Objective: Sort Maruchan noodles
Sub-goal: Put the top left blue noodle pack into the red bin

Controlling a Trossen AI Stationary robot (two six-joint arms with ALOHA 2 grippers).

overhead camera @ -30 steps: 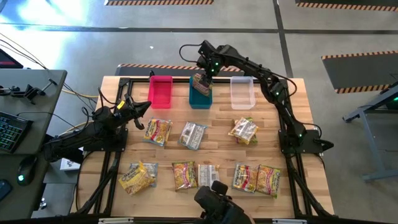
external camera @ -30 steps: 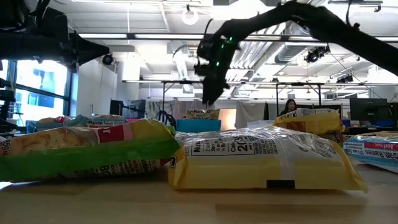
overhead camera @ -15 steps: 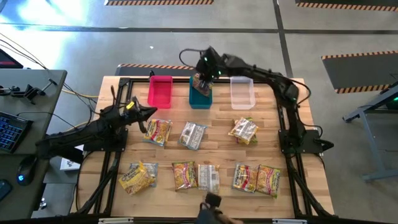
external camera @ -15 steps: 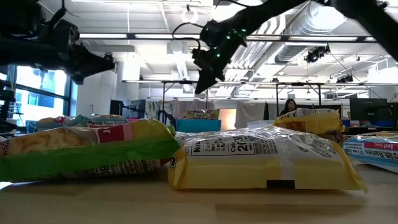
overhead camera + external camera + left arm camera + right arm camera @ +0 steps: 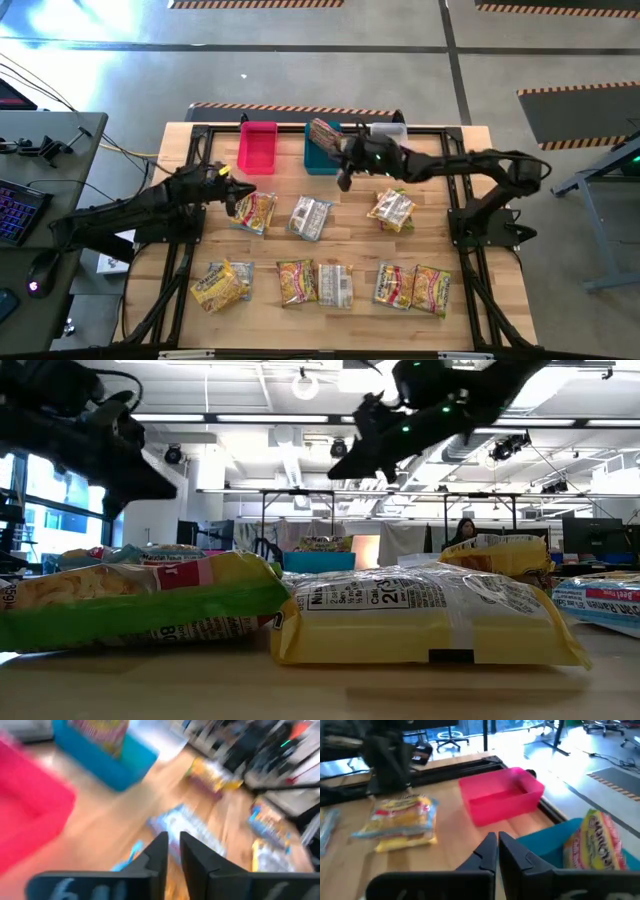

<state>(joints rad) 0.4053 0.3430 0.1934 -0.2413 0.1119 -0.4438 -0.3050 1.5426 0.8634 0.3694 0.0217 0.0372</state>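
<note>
- Right claw [image 5: 343, 182]: fingers together, empty, just beside the blue bin [image 5: 322, 152] holding 1 noodle packet [image 5: 324, 131].
- Left claw [image 5: 232, 194]: fingers slightly apart, empty, just beside a yellow packet [image 5: 254, 211] on the counter [image 5: 350, 215].

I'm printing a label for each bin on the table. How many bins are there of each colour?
Pink bin: 1
Blue bin: 1
Clear bin: 1
Total: 3
</note>
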